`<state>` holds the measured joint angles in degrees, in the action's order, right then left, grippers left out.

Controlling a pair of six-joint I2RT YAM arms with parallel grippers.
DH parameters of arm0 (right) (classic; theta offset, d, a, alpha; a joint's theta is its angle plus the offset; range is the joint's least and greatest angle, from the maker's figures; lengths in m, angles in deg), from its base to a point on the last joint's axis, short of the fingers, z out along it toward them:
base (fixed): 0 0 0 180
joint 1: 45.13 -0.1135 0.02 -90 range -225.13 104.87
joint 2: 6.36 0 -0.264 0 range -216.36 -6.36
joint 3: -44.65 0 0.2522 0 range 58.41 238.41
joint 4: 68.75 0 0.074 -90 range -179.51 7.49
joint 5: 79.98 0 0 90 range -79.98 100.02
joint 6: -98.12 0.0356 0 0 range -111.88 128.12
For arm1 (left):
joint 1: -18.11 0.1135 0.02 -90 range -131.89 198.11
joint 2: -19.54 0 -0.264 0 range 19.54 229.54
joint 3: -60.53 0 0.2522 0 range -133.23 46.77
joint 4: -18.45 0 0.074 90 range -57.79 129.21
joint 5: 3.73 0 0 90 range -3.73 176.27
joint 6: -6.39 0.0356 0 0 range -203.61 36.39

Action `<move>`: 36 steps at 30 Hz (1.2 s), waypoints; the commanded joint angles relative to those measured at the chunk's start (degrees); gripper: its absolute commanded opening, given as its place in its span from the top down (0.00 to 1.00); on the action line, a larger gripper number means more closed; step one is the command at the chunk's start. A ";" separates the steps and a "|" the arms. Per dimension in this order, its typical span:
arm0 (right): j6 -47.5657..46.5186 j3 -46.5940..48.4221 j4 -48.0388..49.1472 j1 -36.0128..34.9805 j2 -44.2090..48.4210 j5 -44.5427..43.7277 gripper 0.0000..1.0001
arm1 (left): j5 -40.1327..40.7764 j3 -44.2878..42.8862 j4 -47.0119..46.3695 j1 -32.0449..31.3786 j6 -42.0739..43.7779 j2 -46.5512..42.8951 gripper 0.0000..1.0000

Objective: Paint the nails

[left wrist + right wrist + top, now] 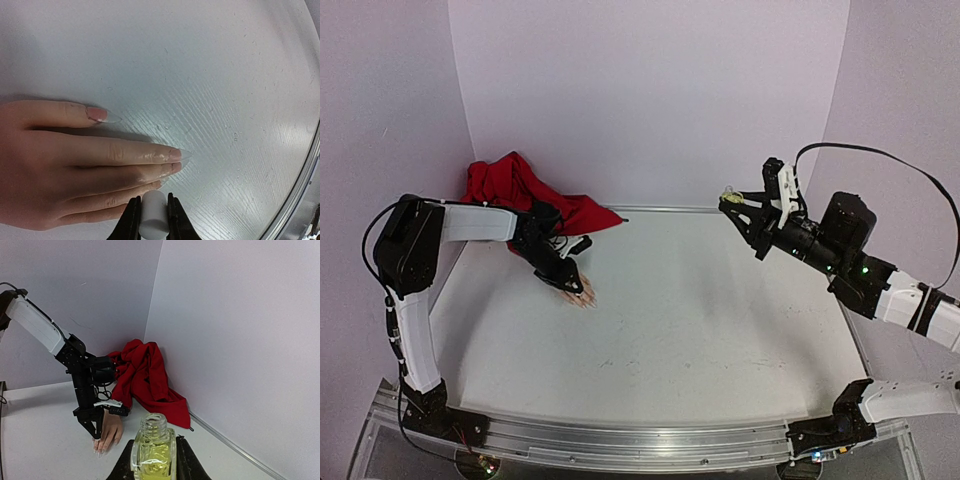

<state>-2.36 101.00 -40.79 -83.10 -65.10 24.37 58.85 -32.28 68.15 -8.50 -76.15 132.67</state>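
Left gripper (152, 206) pinches one white cap (153, 225), just beside the single peach mannequin hand (45, 165) lying flat on the tabletop (225, 100). Five fingers (115, 152) show. The nails (175, 154) are long, pointed and glossy, and one is pinker. Right gripper (154, 467), raised well apart, clamps one open bottle (152, 442) of yellowish liquid. Beyond lies one red cloth (515, 185).

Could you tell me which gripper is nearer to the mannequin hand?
Left. The left gripper is right beside the mannequin hand, holding a white cap; the right gripper is raised far to the right, holding the open bottle.
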 commanded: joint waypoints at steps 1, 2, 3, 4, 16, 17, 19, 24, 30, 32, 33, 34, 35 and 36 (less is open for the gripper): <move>0.11 0.92 4.19 -0.19 0.65 0.75 1.00 | 0.14 -0.71 -0.41 0.51 0.58 -1.65 1.00; 0.11 0.92 4.15 -0.17 0.57 0.74 1.00 | -0.05 -0.82 -0.46 0.51 0.49 -1.50 1.00; 0.11 0.92 4.22 -0.17 0.56 0.69 1.00 | -0.21 -0.99 -0.50 0.51 0.50 -1.42 1.00; 0.11 0.92 4.18 -0.19 0.56 0.68 1.00 | -0.26 -1.10 -0.47 0.51 0.45 -1.28 1.00; 0.09 0.93 4.20 -0.18 0.30 0.69 1.00 | -0.45 -0.98 -0.35 0.51 0.67 -0.61 1.00; 0.11 0.92 4.24 -0.19 0.29 0.68 1.00 | -0.37 -0.90 -0.30 0.51 0.67 -0.58 1.00; 0.03 0.92 4.25 -0.18 0.29 0.66 1.00 | -0.32 -0.72 -0.26 0.51 0.79 -0.55 1.00; 0.11 0.92 4.25 -0.20 0.21 0.68 1.00 | -0.43 -0.43 -0.16 0.51 0.62 -0.53 1.00; 0.11 0.92 4.17 -0.17 0.36 0.78 1.00 | -0.34 -0.41 -0.17 0.51 0.63 -0.15 1.00; 0.11 0.92 4.16 -0.17 0.39 0.73 1.00 | -0.28 -0.41 -0.07 0.46 0.72 -0.17 1.00; 0.11 0.92 4.14 -0.17 0.38 0.71 1.00 | -0.18 -0.34 -0.07 0.48 0.75 -0.17 1.00; 0.11 0.84 4.22 -0.21 0.38 0.76 1.00 | -0.11 -0.32 -0.06 0.48 0.80 -0.16 1.00; 0.11 0.91 4.17 -0.18 0.38 0.81 1.00 | -0.11 -0.36 -0.02 0.50 0.91 -0.04 1.00; 0.11 0.92 4.20 -0.19 0.39 0.80 1.00 | -0.09 -0.28 0.00 0.48 0.94 0.06 1.00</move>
<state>-2.38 101.00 -40.79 -83.10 -65.30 24.39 59.01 -32.28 68.17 -8.30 -76.08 132.73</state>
